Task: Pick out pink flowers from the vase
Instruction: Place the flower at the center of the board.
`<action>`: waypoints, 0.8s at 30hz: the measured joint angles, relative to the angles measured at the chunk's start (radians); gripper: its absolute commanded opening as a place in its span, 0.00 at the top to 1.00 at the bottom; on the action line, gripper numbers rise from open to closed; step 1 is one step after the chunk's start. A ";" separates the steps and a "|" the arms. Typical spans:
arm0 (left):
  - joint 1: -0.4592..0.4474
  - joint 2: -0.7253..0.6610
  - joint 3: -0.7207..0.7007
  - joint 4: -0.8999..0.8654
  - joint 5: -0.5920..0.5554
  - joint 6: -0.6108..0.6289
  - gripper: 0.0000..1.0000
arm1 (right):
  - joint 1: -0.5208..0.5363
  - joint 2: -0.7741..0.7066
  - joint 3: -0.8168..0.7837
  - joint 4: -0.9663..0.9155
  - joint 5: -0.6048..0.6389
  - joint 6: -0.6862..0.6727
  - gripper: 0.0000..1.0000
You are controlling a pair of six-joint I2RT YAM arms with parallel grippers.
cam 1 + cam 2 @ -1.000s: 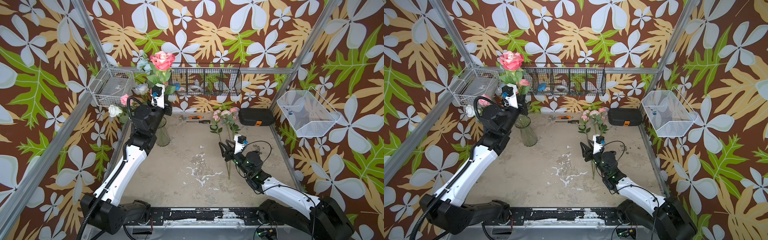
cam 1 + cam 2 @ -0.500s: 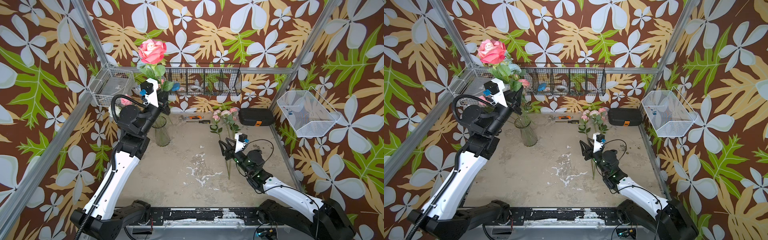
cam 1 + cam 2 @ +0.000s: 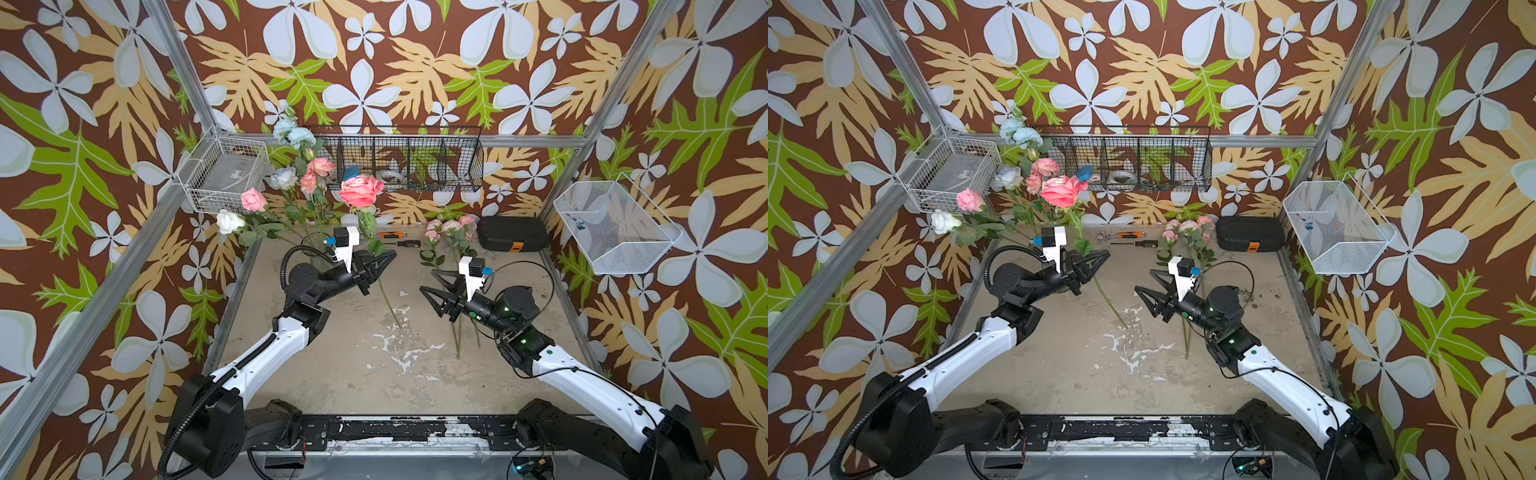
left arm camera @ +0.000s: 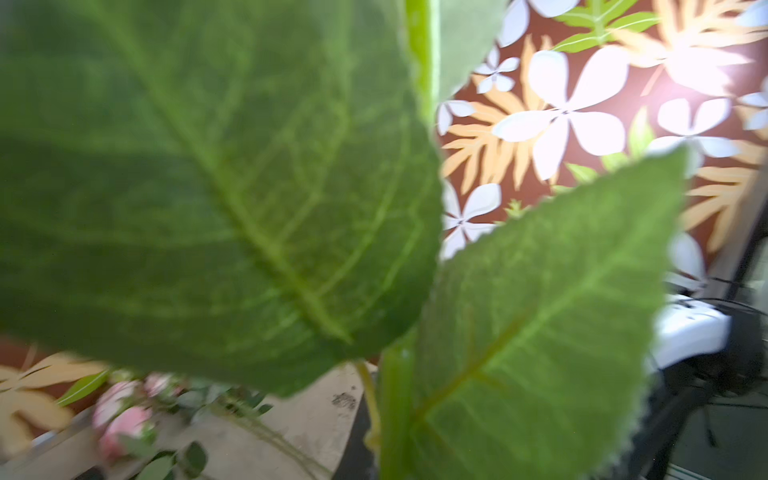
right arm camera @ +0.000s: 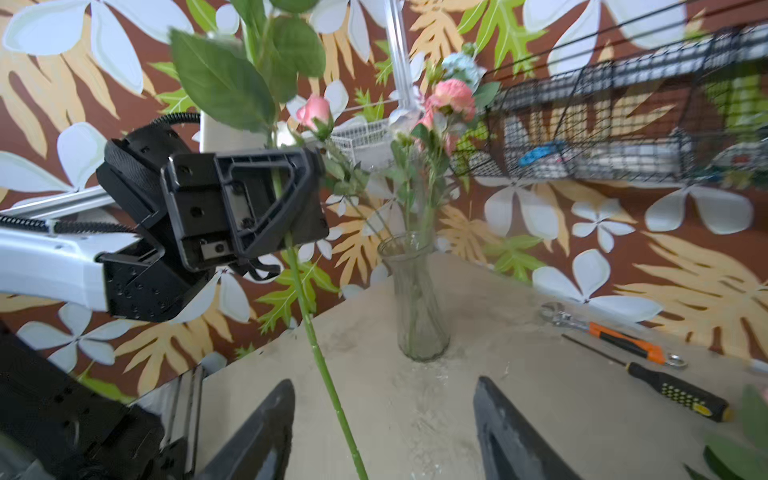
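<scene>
My left gripper (image 3: 388, 257) (image 3: 1105, 255) is shut on the green stem of a large pink rose (image 3: 360, 190) (image 3: 1063, 190), held above the table's middle with the stem end (image 3: 395, 320) hanging free. The rose's leaves (image 4: 208, 187) fill the left wrist view and hide the jaws. My right gripper (image 3: 427, 280) (image 5: 382, 386) is open and faces that stem (image 5: 328, 374) from the right without touching it. The ribbed glass vase (image 5: 419, 299) stands behind the left arm with more pink flowers (image 3: 253, 199) (image 3: 320, 166). Other pink flowers (image 3: 451, 226) lie on the table.
A white rose (image 3: 228, 221) and pale blue flowers (image 3: 293, 133) also stand in the vase. A black case (image 3: 513, 239), an orange wrench (image 3: 392, 235) and a screwdriver (image 3: 409, 244) lie at the back. Wire baskets (image 3: 226, 174) (image 3: 403, 158) (image 3: 611, 226) hang on the walls.
The left arm lifted the pink rose up out of the vase, then carried it down and right over the table's middle. The right gripper's jaws opened wider.
</scene>
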 measured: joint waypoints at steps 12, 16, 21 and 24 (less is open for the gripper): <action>-0.078 0.104 -0.004 0.274 0.103 -0.176 1.00 | 0.068 0.101 0.074 0.009 -0.095 -0.054 0.30; -0.084 0.105 -0.004 0.275 0.099 -0.177 1.00 | 0.074 0.150 0.111 0.008 -0.092 -0.070 0.30; -0.091 0.093 -0.005 0.240 0.095 -0.150 1.00 | 0.090 0.216 0.159 0.021 -0.097 -0.089 0.32; -0.092 0.087 -0.006 0.228 0.087 -0.142 1.00 | 0.103 0.253 0.193 0.023 -0.101 -0.093 0.34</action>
